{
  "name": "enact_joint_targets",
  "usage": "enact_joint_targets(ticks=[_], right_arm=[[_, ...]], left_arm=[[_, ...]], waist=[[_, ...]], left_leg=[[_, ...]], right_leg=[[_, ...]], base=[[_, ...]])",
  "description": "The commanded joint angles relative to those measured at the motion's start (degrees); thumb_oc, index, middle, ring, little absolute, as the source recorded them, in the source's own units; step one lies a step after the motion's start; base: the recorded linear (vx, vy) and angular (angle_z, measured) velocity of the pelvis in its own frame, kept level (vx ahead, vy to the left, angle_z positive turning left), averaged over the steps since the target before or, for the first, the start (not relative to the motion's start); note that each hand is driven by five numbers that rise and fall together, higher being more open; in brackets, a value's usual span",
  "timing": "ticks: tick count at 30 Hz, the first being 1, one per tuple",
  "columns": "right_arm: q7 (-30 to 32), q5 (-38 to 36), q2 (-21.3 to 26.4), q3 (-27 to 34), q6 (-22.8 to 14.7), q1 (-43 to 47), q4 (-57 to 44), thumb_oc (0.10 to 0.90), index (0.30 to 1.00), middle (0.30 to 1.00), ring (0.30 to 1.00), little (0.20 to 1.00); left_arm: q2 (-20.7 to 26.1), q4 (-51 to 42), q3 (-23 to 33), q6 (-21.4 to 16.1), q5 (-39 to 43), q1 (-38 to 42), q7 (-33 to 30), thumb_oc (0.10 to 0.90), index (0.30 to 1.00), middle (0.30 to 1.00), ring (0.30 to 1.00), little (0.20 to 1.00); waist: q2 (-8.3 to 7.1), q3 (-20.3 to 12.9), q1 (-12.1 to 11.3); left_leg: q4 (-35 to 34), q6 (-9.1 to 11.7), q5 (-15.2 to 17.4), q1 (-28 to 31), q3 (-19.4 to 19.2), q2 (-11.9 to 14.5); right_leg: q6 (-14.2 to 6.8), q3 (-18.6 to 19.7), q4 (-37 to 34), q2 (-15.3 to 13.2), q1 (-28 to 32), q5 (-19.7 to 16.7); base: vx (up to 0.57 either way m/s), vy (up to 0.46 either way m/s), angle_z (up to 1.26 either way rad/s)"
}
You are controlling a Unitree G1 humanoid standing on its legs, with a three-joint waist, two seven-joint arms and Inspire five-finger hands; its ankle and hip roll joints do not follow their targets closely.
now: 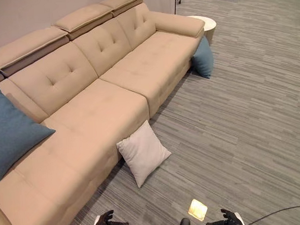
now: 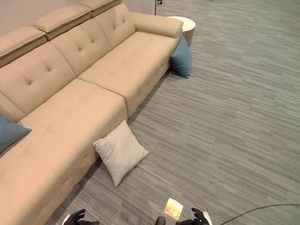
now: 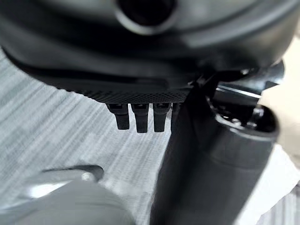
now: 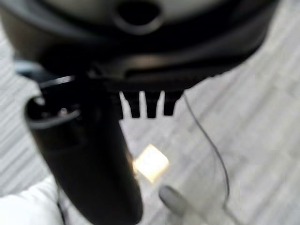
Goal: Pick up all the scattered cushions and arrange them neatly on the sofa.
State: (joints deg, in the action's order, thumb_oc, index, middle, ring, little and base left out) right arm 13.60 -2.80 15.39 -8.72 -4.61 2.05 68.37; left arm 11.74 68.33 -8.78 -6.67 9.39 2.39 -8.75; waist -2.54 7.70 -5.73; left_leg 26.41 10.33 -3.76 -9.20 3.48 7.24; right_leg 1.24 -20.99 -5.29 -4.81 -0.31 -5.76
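White cushion (image 1: 143,151) on the floor (image 1: 230,119), propped on one corner against the sofa (image 1: 90,120) front edge near the seat seam. Second blue cushion (image 1: 203,56) on floor at the sofa's far armrest corner; another blue cushion (image 1: 11,129) already on the seat. Likely light, soft, squashy: take it by opposite edges. Left hand (image 1: 107,224) and right hand (image 1: 225,221) low, fingers relaxed, grasping nothing.

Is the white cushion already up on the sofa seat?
No, the white cushion stands on the carpet, leaning against the front of the sofa.
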Motion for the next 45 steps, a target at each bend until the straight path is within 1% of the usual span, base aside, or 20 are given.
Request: enact_joint_targets(ticks=[1,4,7,8,11,15,17,18,20,21,22,24,25,26,27,35,38,41,44,45], right_arm=[[1.9,-1.1,3.8,-0.7,-2.1,0.4,-1.6,0.8,0.9,0.9,0.9,0.9],[1.9,-1.3,3.9,-0.4,-2.1,-0.5,-1.3,0.8,0.9,0.9,0.9,0.9],[2.3,-1.7,3.7,-0.2,-1.9,-1.1,-0.8,0.8,0.9,0.9,0.9,0.9],[2.1,-1.9,3.4,-0.3,-1.9,-0.9,-0.9,0.8,0.9,0.9,0.9,0.9],[2.0,-1.6,2.9,-0.6,-1.8,-1.4,-1.1,0.8,0.9,0.9,0.9,0.9],[1.7,-1.0,2.5,-1.1,-1.8,-1.1,-1.0,0.8,0.9,0.9,0.9,0.9],[1.2,-0.2,2.3,-1.4,-1.4,-0.7,-1.0,0.8,0.9,0.9,0.9,0.9],[0.8,0.5,2.3,-1.6,-1.1,-0.2,-1.0,0.8,0.9,0.9,0.9,0.9],[0.6,0.7,2.5,-1.7,-1.2,0.7,-1.4,0.8,0.9,0.9,0.9,0.9],[0.6,0.3,2.5,-1.6,-1.3,0.9,-1.4,0.8,0.9,0.9,0.9,0.9],[0.7,0.1,2.7,-1.7,-1.5,0.9,-1.3,0.8,0.9,0.9,0.9,0.9],[0.6,0.0,2.8,-1.7,-1.4,0.9,-1.3,0.8,0.9,0.9,0.9,0.9],[0.8,-0.3,2.8,-1.8,-1.5,1.0,-1.2,0.8,0.9,0.9,0.9,0.9],[0.9,-0.6,3.1,-1.7,-1.4,1.0,-0.8,0.8,0.9,0.9,0.9,0.9],[0.9,-0.5,3.4,-1.8,-1.2,0.8,-0.4,0.8,0.9,0.9,0.9,0.9],[0.4,-0.7,3.8,-1.9,-2.2,-0.1,0.1,0.8,0.9,0.9,0.9,0.9],[0.5,-1.5,4.3,-1.8,-2.6,0.3,-0.2,0.8,0.9,0.9,0.9,0.9],[0.4,-1.8,4.6,-1.8,-2.4,-0.2,-0.6,0.8,0.9,0.9,0.9,0.9],[0.5,-2.2,4.5,-1.2,-2.3,-1.0,-0.3,0.8,0.9,0.9,0.9,0.9],[0.4,-2.8,4.3,-0.7,-2.1,-1.6,-0.4,0.8,0.9,0.9,0.9,0.9]], left_arm=[[-0.8,-1.8,-3.1,-1.5,-0.8,1.7,-0.7,0.8,0.9,0.9,0.9,0.9],[-1.2,-0.7,-3.8,-1.1,-2.1,1.7,-0.4,0.8,0.9,0.9,0.9,0.9],[-1.1,-0.4,-3.4,-1.0,-2.0,1.3,-0.1,0.8,0.9,0.9,0.9,0.9],[-1.0,-0.7,-2.8,-1.2,-1.3,1.0,-0.3,0.8,0.9,0.9,0.9,0.9],[-0.8,-1.1,-2.1,-1.1,-1.0,0.3,-0.4,0.8,0.9,0.9,0.9,0.9],[0.0,-1.6,-1.4,-1.0,-0.4,-0.1,-0.3,0.8,0.9,0.9,0.9,0.9],[0.9,-2.1,-1.3,-0.9,-0.3,0.1,-0.2,0.8,0.9,0.9,0.9,0.9],[1.3,-2.8,-1.0,-0.8,-0.2,0.2,-0.2,0.8,0.9,0.9,0.9,0.9],[2.0,-3.2,-1.2,-0.9,-0.3,0.5,-0.4,0.8,0.9,0.9,0.9,0.9],[2.1,-2.7,-1.0,-1.0,0.0,0.3,-0.5,0.8,0.9,0.9,0.9,0.9],[1.9,-2.1,-1.0,-1.3,0.2,0.3,-0.7,0.8,0.9,0.9,0.9,0.9],[1.8,-1.8,-1.1,-1.3,0.2,0.4,-0.8,0.8,0.9,0.9,0.9,0.9],[1.7,-1.4,-1.2,-1.4,0.1,0.6,-0.8,0.8,0.9,0.9,0.9,0.9],[1.4,-0.6,-1.7,-1.5,-0.2,1.1,-0.9,0.8,0.9,0.9,0.9,0.9],[1.3,0.0,-1.8,-1.4,-0.3,1.3,-0.8,0.8,0.9,0.9,0.9,0.9],[0.1,1.7,-1.8,-1.7,-1.0,0.4,-0.5,0.8,0.9,0.9,0.9,0.9],[-0.3,1.3,-2.2,-1.7,-0.4,0.8,-0.3,0.8,0.9,0.9,0.9,0.9],[-0.7,0.1,-3.6,-1.5,-0.9,1.3,0.0,0.8,0.9,0.9,0.9,0.9],[-0.8,-0.2,-4.4,-1.3,-1.6,1.5,0.2,0.8,0.9,0.9,0.9,0.9],[-0.7,-0.1,-4.8,-1.1,-2.3,1.9,0.4,0.8,0.9,0.9,0.9,0.9]], waist=[[-0.4,1.9,0.4],[-0.62,1.6,0.6],[0.24,1.4,-0.1],[0.48,1.1,-0.3],[0.64,0.6,-0.6],[-0.28,-0.8,-1.5],[-0.75,-0.9,-2.3],[-0.64,-0.2,-2.4],[0.22,1.1,-1.6],[0.78,1.1,-1.3],[0.99,1.2,-0.6],[0.93,1.1,-0.2],[0.82,1.3,0.4],[0.35,1.4,1.7],[0.26,1.5,2.0],[-0.56,-0.3,2.0],[-0.78,0.1,2.1],[-1.11,1.2,2.8],[-1.11,1.2,3.5],[-0.93,0.8,4.0]], left_leg=[[-2.5,-6.0,5.9,0.6,-3.3,-4.3],[-8.3,-6.9,7.7,-0.7,-4.4,-6.5],[-15.7,-7.3,3.1,-3.8,-7.5,-8.4],[-17.2,-7.4,3.1,-3.0,-8.1,-8.2],[-18.8,-7.9,3.2,-1.0,-7.5,-8.7],[-20.0,-8.9,4.2,1.4,-7.0,-9.7],[-19.8,-10.2,5.5,2.6,-6.8,-10.1],[-19.5,-11.4,6.7,3.7,-6.0,-10.5],[-19.6,-12.8,6.9,4.8,-3.9,-10.6],[-20.5,-13.0,7.0,5.9,-2.5,-10.6],[-21.9,-12.9,7.2,7.5,-0.6,-11.0],[-22.2,-12.8,7.2,7.9,0.1,-11.2],[-22.6,-12.7,7.4,8.5,1.1,-11.5],[-22.7,-12.2,7.9,9.4,3.8,-12.6],[-22.8,-12.0,8.3,9.9,4.9,-12.9],[-19.9,-9.5,10.6,10.1,7.0,-12.2],[-16.6,-8.0,10.2,7.2,4.8,-10.8],[-12.1,-7.8,9.8,3.4,-3.4,-8.0],[-12.6,-8.1,9.3,2.1,-8.0,-6.6],[-14.8,-8.4,7.8,0.7,-11.2,-6.3]], right_leg=[[-5.3,2.6,3.3,-1.8,1.1,5.8],[-5.7,2.5,2.4,-1.5,2.0,6.3],[-5.7,2.5,1.9,0.8,3.4,7.5],[-5.7,3.0,2.1,1.4,3.6,8.1],[-5.6,3.6,2.5,2.0,4.4,8.7],[-6.0,3.9,5.1,1.4,5.0,10.2],[-6.7,3.7,11.5,0.2,3.8,11.3],[-8.6,3.6,19.1,-1.6,0.9,11.0],[-10.2,5.6,30.2,-2.6,-4.8,7.9],[-9.9,6.9,31.7,-2.3,-7.1,7.5],[-8.6,8.9,28.4,-1.2,-8.7,8.8],[-8.4,10.1,26.0,-0.6,-9.1,8.6],[-8.2,11.8,23.0,0.2,-10.0,8.1],[-8.6,16.9,16.5,1.6,-12.1,5.8],[-8.6,17.8,14.5,1.7,-12.2,4.8],[-7.4,14.6,8.0,1.3,-5.7,4.2],[-6.7,12.2,6.4,1.0,-3.8,5.1],[-5.8,8.3,5.2,0.0,-1.5,6.5],[-5.7,5.9,4.4,-0.4,-0.6,6.9],[-5.6,4.1,3.8,-0.4,0.0,7.1]], base=[[0.08,-0.069,0.18],[0.15,-0.072,0.14],[0.15,-0.044,0.37],[0.13,-0.026,0.12],[0.14,0.028,-0.19],[0.19,0.052,-0.13],[0.17,0.12,0.11],[0.15,0.127,0.24],[0.17,0.132,0.56],[0.26,0.049,0.95],[0.26,-0.029,0.83],[0.14,-0.058,0.58],[0.2,-0.124,0.6],[0.27,-0.159,0.54],[0.21,-0.122,0.44],[0.14,-0.16,0.71],[0.0,-0.124,0.5],[-0.01,-0.09,0.53],[0.04,-0.034,0.97],[0.09,0.002,1.28]])
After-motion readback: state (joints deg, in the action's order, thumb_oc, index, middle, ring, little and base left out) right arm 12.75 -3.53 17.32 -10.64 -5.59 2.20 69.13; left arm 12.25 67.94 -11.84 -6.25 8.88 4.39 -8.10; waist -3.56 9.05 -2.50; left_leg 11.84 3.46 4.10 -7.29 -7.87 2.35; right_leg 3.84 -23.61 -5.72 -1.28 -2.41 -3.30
